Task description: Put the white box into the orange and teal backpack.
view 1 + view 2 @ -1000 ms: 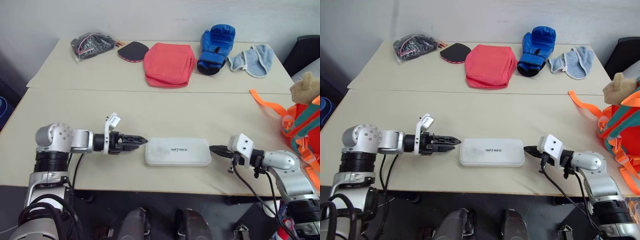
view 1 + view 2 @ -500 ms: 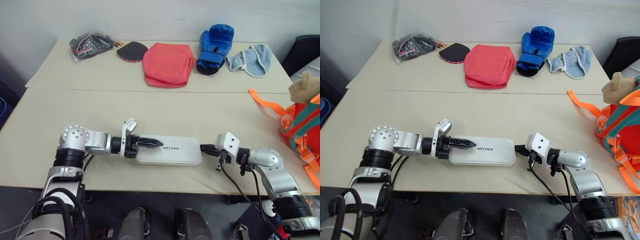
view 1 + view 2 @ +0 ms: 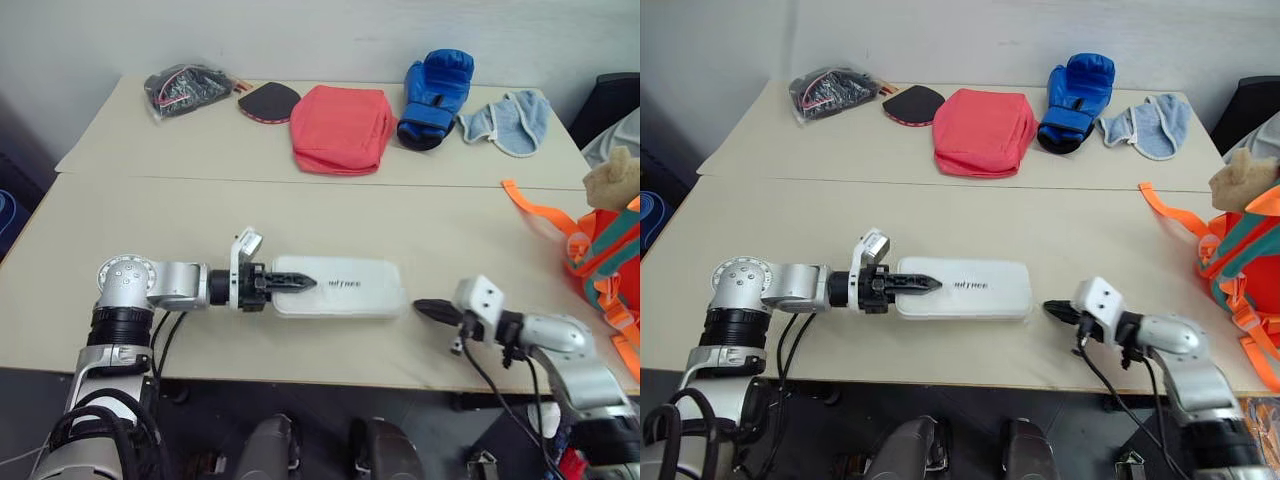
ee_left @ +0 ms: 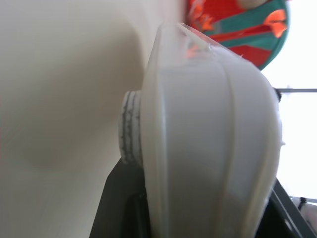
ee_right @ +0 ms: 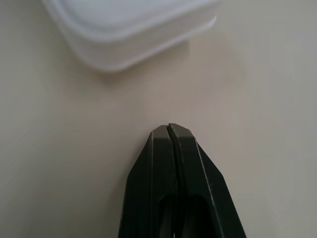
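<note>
Gripping the white box (image 3: 345, 288) end, left tool (image 3: 300, 283) (lower finger hidden), backpack (image 3: 608, 258) cropped

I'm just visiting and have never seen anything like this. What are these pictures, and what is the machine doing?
It is a two-armed humanoid robot. Two pictures come from cameras in its head, looking down at a table; the other two come from cameras on its wrists. The left gripper is clamped on one end of the white box. The right gripper is shut and empty, just clear of the other end. The orange and teal backpack waits at the right edge. A red pouch, a blue boxing glove and a paddle lie at the back.
</note>
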